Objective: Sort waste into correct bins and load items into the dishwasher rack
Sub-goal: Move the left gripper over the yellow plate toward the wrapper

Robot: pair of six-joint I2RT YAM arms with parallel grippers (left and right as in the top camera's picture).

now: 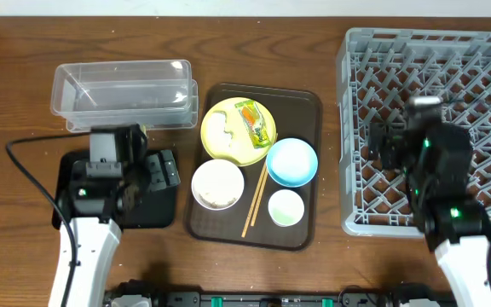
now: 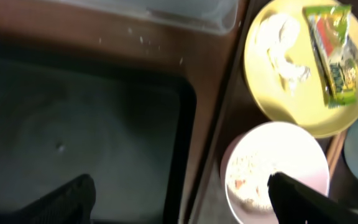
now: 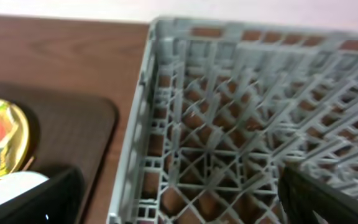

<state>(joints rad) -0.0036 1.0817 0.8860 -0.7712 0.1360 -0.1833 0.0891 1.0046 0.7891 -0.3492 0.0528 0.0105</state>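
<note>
A yellow plate (image 1: 237, 153) holds a green-orange snack wrapper (image 1: 257, 122) and a white paper scrap (image 1: 220, 128). Below it are a white bowl (image 1: 218, 184) with rice grains, a light blue bowl (image 1: 291, 162), a small white cup (image 1: 285, 207) and chopsticks (image 1: 255, 200). My left gripper (image 1: 162, 170) is open and empty over the black tray (image 1: 156, 205), left of the white bowl (image 2: 272, 180). My right gripper (image 1: 378, 143) is open and empty over the left side of the grey rack (image 1: 484, 77). The clear container (image 1: 122, 94) stands at the back left.
The dishes sit on a dark brown serving tray (image 1: 301, 111) between the black tray and the rack. In the left wrist view the plate (image 2: 272, 93) and wrapper (image 2: 334, 56) lie up right. The right wrist view shows the rack's lattice (image 3: 229, 124).
</note>
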